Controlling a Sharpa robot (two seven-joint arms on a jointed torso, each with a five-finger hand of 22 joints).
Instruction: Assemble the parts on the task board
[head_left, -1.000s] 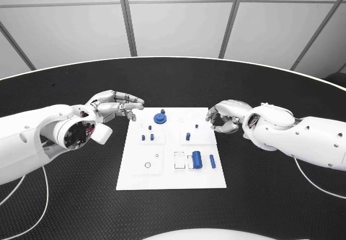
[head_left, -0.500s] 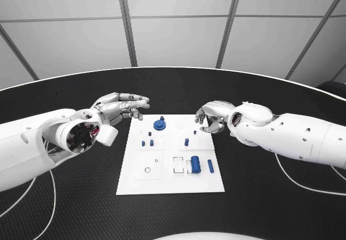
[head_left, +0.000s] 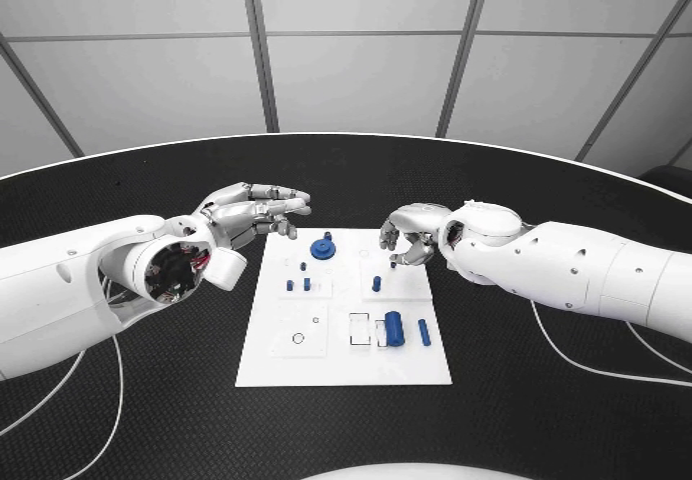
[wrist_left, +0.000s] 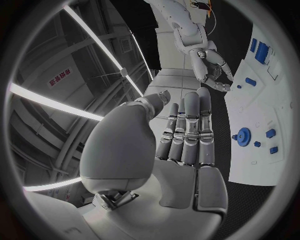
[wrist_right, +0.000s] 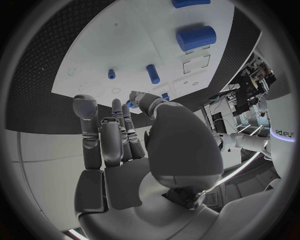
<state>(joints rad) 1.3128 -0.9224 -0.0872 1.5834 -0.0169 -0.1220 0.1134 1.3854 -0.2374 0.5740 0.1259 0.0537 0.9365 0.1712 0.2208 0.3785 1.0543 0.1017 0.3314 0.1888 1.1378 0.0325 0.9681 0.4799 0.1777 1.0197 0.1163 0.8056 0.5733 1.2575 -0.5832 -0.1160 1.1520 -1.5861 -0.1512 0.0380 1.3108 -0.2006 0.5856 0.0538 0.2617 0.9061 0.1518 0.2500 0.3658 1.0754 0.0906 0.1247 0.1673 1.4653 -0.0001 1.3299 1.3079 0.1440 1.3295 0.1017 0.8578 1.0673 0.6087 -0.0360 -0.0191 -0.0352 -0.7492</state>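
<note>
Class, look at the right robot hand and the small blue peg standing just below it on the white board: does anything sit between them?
Nothing visible does. The right robot hand hovers above the small blue peg, with bare task board between.

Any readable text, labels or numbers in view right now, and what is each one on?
Task board: no readable markings.
Blue parts: no readable markings.
Left hand, right hand: no text.
Red characters on a wall sign: too blurred to read.
Dark lettering on a pale robot part: mirrored and too unclear to read.
</note>
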